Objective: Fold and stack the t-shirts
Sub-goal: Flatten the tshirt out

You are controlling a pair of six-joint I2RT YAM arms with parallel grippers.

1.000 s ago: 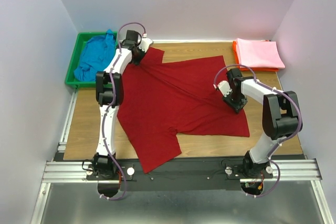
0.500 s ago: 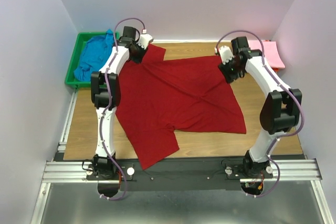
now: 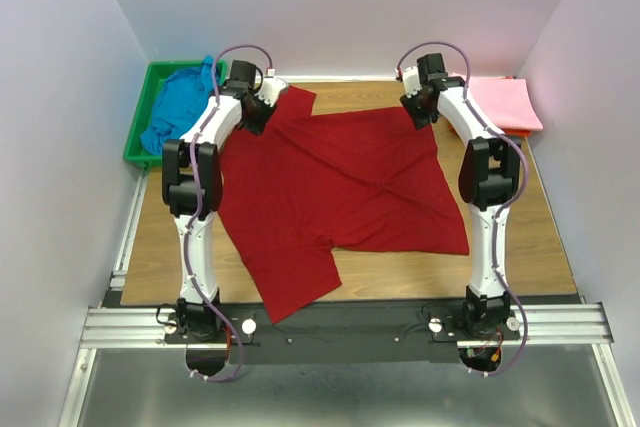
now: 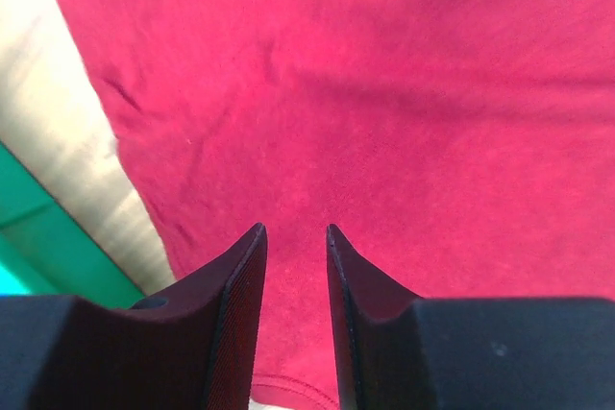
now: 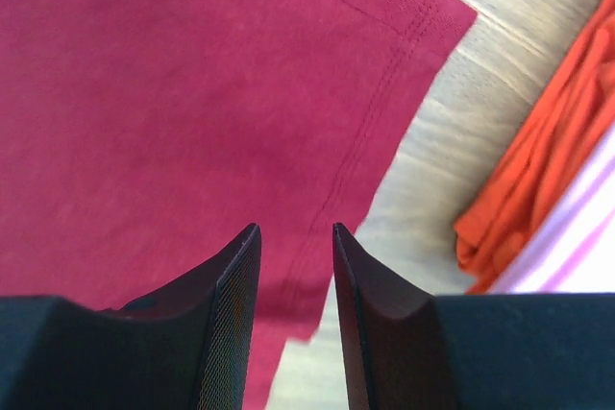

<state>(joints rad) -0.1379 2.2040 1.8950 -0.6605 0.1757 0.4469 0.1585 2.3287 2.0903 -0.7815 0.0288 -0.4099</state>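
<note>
Pinching both far corners evenly should help, I think: the dark red t-shirt (image 3: 340,187) lies spread on the surface (image 3: 520,247); left pincer (image 4: 294,229) and right pincer (image 5: 295,228) hover above it, narrowly parted, holding nothing.

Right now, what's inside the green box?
A crumpled blue t-shirt lies inside the green bin, filling most of it. Whatever might be underneath the shirt is covered, so I cannot see it.

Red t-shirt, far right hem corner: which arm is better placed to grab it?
Right. The right hand hovers open near that corner; the left hand is over the red t-shirt's opposite far edge, by the green bin.
</note>
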